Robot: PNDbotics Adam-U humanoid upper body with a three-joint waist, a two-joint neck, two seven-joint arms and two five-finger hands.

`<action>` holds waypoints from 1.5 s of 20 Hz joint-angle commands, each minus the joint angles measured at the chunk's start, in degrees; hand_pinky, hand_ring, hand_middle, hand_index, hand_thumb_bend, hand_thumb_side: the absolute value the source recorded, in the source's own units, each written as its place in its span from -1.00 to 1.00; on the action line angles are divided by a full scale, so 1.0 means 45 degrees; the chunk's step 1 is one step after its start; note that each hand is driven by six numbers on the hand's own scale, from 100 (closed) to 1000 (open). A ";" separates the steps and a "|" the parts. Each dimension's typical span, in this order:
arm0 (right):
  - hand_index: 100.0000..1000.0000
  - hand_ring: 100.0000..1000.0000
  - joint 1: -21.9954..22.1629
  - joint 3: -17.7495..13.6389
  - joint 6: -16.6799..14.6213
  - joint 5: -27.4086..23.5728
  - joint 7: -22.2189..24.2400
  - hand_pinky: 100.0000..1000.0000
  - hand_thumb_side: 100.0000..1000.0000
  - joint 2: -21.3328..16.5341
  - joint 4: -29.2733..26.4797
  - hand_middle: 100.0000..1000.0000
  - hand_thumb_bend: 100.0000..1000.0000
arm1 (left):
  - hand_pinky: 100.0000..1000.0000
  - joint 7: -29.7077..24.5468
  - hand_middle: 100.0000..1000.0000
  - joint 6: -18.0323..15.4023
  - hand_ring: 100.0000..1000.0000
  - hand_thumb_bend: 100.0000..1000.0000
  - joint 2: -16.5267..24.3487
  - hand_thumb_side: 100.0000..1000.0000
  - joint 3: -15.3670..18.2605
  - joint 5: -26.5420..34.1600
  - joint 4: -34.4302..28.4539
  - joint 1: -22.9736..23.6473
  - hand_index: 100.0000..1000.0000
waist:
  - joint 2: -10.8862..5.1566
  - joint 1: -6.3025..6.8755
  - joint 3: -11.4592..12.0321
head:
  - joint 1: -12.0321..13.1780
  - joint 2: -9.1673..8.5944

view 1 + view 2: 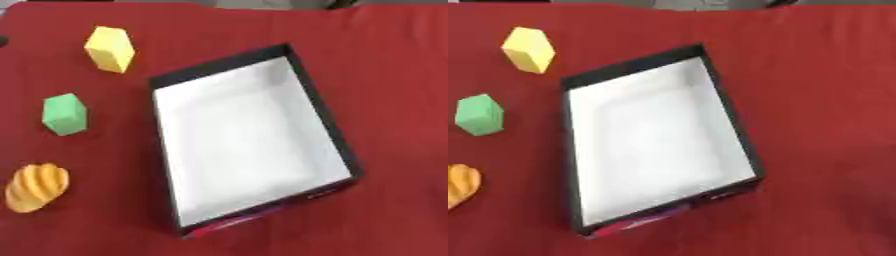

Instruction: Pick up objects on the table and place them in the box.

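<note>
Neither hand shows in either view, so how far their fingers are spread cannot be told. The left eye view shows the whole orange ridged object (36, 188), perhaps a toy pastry, which the right eye view cuts at its edge. The black box (326, 116), white inside, sits askew on the red tablecloth (394, 75) and holds nothing. Left of it stand a yellow block (110, 49) and a green block (65, 114), apart from each other.
</note>
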 commanded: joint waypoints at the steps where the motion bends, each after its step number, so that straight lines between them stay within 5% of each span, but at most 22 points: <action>1: 0.58 1.00 -0.0005 -0.0050 -0.0007 0.0064 0.0006 0.92 -0.13 -0.0298 -0.0201 0.37 -1.00 | 0.18 -0.0081 0.46 0.0000 0.37 -0.82 0.0451 0.44 0.0023 -0.0106 -0.0123 -0.0105 0.68 | -0.0236 0.0019 -0.0025 | -0.0031 -0.0086; 11: 0.58 1.00 0.0014 -0.0025 0.0034 0.0127 0.0025 0.92 -0.14 -0.0298 -0.0201 0.37 -1.00 | 0.19 -0.0081 0.47 -0.0039 0.39 -0.84 0.0621 0.42 0.0002 -0.0019 -0.0216 -0.0271 0.69 | -0.0213 0.0048 -0.0098 | -0.0191 -0.0013; 15: 0.58 1.00 0.0153 -0.0122 0.0061 0.0275 -0.0085 0.92 -0.13 -0.0337 -0.0201 0.37 -1.00 | 0.19 -0.0232 0.49 -0.0500 0.40 -0.99 0.1646 0.41 -0.0082 -0.0353 -0.0262 0.0181 0.71 | -0.0259 0.0228 0.0054 | -0.0417 0.0200; 20: 0.58 1.00 0.0283 -0.0223 0.0076 0.0437 -0.0255 0.92 -0.14 -0.0454 -0.0201 0.37 -1.00 | 0.25 -0.0650 0.52 -0.1732 0.44 -1.00 0.3800 0.29 -0.0239 -0.1841 -0.0264 0.1931 0.74 | -0.0309 0.0479 0.0220 | -0.0604 0.0412; 23: 0.58 1.00 0.0424 -0.0259 0.0095 0.0585 -0.0324 0.92 -0.14 -0.0487 -0.0201 0.37 -1.00 | 0.30 -0.0580 0.55 -0.2317 0.47 -1.00 0.4752 0.17 -0.0172 -0.3009 -0.0264 0.3039 0.75 | -0.0356 0.0581 0.0383 | -0.0169 0.0592; 30: 0.58 1.00 0.0672 -0.0326 0.0058 0.0889 -0.0496 0.92 -0.16 -0.0517 -0.0201 0.37 -1.00 | 0.43 -0.1306 0.58 -0.1838 0.52 -1.00 0.6432 0.06 -0.0373 -0.5604 -0.0265 0.5307 0.76 | -0.0410 0.0722 0.0602 | 0.0091 0.0588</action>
